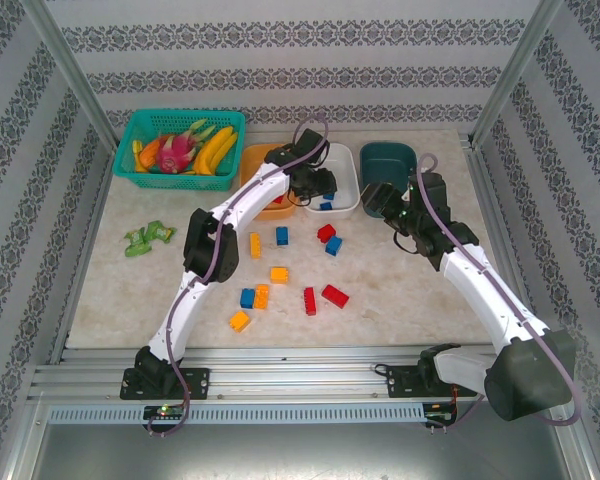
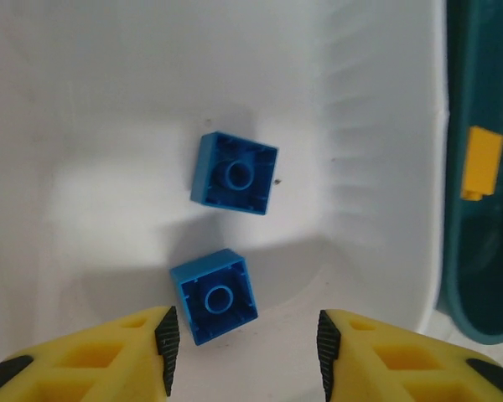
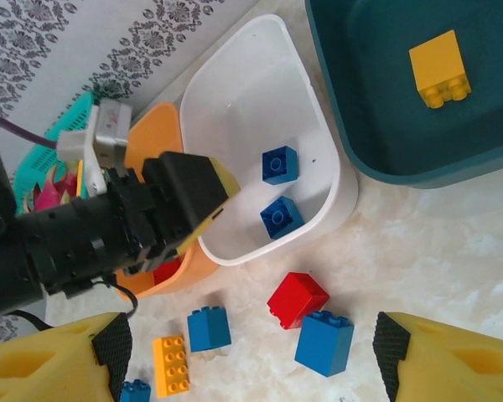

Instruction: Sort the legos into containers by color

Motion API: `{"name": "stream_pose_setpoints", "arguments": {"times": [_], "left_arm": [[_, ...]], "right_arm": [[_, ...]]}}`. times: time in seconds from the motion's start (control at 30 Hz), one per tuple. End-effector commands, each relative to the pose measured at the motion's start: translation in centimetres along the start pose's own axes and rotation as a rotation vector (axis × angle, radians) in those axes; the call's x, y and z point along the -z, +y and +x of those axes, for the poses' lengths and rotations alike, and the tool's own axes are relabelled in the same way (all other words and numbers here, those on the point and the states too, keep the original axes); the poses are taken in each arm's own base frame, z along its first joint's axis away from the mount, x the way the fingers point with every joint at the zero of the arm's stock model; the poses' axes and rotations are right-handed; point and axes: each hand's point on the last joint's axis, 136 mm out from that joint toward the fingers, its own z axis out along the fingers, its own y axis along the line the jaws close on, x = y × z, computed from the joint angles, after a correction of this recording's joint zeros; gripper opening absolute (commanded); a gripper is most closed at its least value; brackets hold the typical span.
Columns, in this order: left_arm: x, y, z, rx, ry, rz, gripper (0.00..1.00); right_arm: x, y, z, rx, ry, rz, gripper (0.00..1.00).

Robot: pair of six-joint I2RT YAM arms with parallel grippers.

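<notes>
Loose bricks [image 1: 334,295] dot the table nearest me, my right gripper [image 3: 251,352] spread empty above them. Beyond, my left gripper [image 2: 243,352] hangs released over two blue bricks [image 2: 235,173] in the white bin [image 2: 109,126]; wrist cameras add a yellow brick [image 3: 438,67] in the teal bin [image 3: 360,100].

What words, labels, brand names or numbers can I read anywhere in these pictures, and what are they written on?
No text can be read.
The white bin, teal bin, orange bin and mesh basket are plain.
The studs on the bricks, such as the blue brick, show no legible mark.
The wall pattern is ornament, not lettering.
</notes>
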Motion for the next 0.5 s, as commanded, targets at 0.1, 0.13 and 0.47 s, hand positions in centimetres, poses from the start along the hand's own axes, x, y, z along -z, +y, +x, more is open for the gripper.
{"name": "stream_pose_setpoints", "arguments": {"times": [0.1,0.13,0.47], "left_arm": [[6.9,-3.6,-2.4,0.001,-0.108,0.067,0.51],[8.4,-4.0,-2.8,0.0,-0.132,0.075,0.53],[21.2,1.5,0.5,0.049,-0.269,0.011,0.75]], "right_arm": [[2.0,1.9,-0.5,0.175,-0.016,0.005,0.78],[2.2,2.3,-0.1,0.215,-0.008,0.007,0.78],[0.5,6.2,10.4,0.532,0.241,0.016,0.78]]}}
